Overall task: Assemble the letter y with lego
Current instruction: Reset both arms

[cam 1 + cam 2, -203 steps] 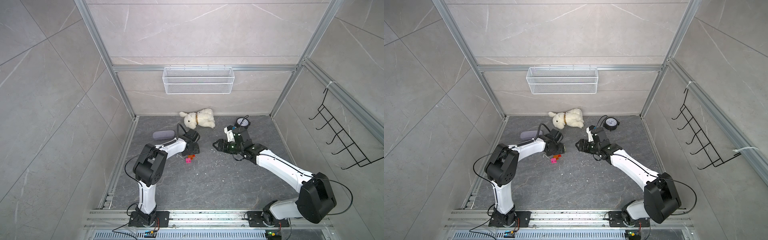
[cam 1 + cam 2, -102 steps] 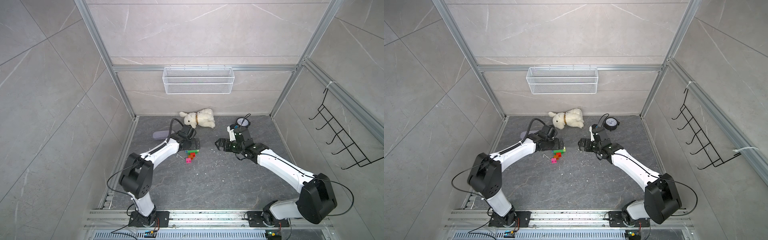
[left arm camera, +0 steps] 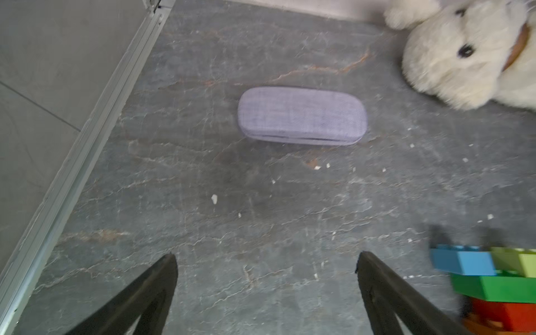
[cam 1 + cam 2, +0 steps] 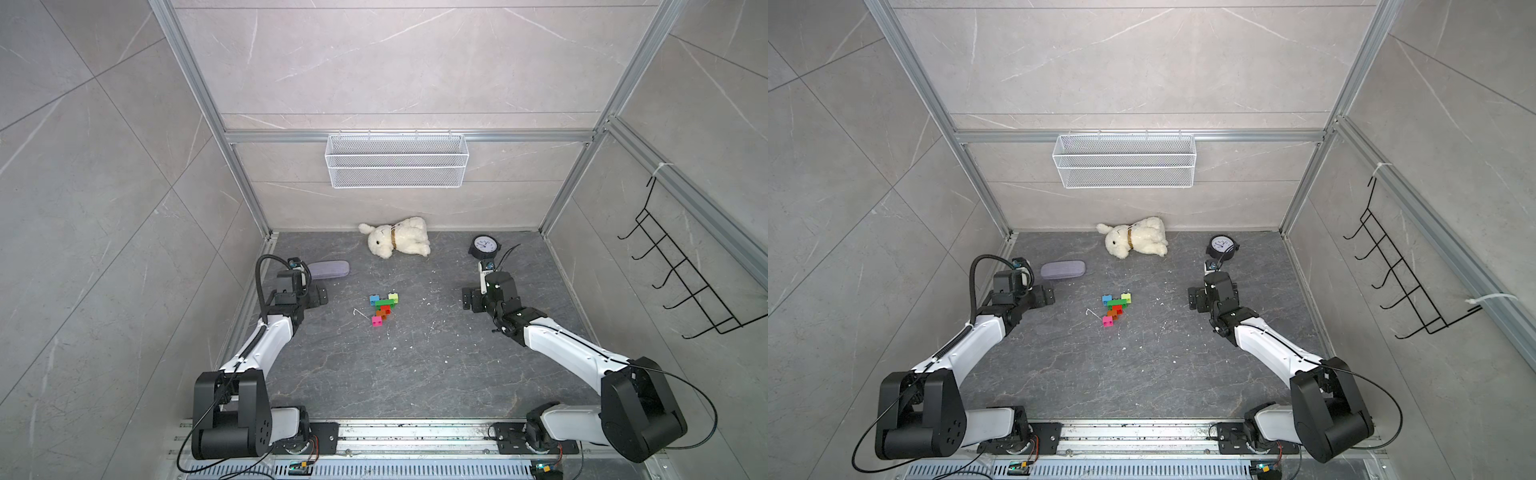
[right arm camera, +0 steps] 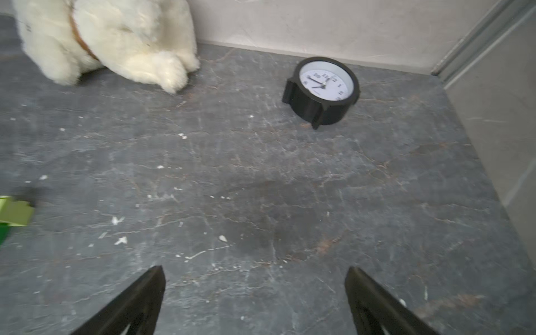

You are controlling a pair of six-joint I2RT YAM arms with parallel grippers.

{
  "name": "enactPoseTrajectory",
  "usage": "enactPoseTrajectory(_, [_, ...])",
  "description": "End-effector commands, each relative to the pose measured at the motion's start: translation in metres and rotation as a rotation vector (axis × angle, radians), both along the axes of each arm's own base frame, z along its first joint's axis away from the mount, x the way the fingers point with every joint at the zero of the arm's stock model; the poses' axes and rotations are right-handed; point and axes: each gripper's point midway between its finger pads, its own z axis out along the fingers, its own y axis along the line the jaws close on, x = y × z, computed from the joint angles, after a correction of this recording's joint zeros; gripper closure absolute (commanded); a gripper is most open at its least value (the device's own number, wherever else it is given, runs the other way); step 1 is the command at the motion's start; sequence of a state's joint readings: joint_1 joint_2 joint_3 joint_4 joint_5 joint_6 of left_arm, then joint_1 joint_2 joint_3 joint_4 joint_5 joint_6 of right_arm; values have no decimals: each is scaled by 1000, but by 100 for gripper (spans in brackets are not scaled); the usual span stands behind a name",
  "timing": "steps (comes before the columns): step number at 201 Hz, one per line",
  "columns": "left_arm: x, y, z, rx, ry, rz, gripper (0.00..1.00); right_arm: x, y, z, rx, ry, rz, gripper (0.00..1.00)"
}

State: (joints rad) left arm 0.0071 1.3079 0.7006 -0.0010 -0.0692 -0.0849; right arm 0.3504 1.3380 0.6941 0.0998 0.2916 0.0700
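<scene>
Lying flat on the dark grey, pale-veined tabletop [image 4: 415, 365], the letter y [image 4: 382, 308] sits roughly midway between the two arms, and neither touches it. It is made of glossy, hard-edged studded plastic. A square blue brick [image 4: 375, 298] and a square yellow-green brick [image 4: 393, 296] form the arms, set apart on a longer green bar [image 4: 383, 303]. Below the bar a red brick [image 4: 386, 309], an orange brick [image 4: 381, 314] and a pink brick [image 4: 377, 321] step down like a staircase toward the left arm's side. The left gripper [image 3: 265, 261] is spread wide, and its matte black, tapering fingers [image 3: 156, 278] frame only bare tabletop. The right gripper [image 5: 255, 271] is spread just as wide, with nothing between its pointed fingers [image 5: 368, 298]. Beyond the left gripper lies an oblong, round-cornered glasses case [image 4: 330, 270] in lilac-grey woven fabric. Beyond the right one a round alarm clock [image 4: 485, 245] in a black casing shows its white dial. A fluffy cream plush rabbit [image 4: 397, 242] lies on its side against the back wall, well apart from the bricks. Small white flecks dot the tabletop. In both top views a white wire-mesh basket [image 4: 397, 166] hangs on the back wall and a black wire hook rack [image 4: 681, 286] on the right wall.
</scene>
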Motion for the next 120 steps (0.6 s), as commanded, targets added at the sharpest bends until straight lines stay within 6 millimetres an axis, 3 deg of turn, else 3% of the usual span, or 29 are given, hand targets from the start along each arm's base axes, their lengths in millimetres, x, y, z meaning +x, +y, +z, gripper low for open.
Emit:
enactPoseTrajectory(1, [12, 5, 13, 70, -163, -47, 0, 16, -13, 17, -12, -177, -29, 0])
enactPoseTrajectory(27, [11, 4, -6, 65, -274, -46, 0, 24, -10, 21, 8, -266, 9, 0])
enactPoseTrajectory(45, [6, 0, -30, 94, -341, -70, 0, 33, -9, 22, 29, -350, 24, 0])
enactPoseTrajectory(51, [10, 8, -26, 121, -391, -32, 0, 37, -10, 17, 21, -357, 18, 0])
enactPoseTrajectory(66, [11, 13, -34, 86, -300, -3, 0, 46, -4, -12, 9, -307, 45, 0])
enactPoseTrajectory(107, [12, 18, -34, 74, -302, 12, 0, 77, 28, -27, -22, -185, 200, 0])
enactPoseTrajectory(120, [11, 18, -34, 73, -302, 11, 0, 78, 33, -33, -25, -148, 225, 0])
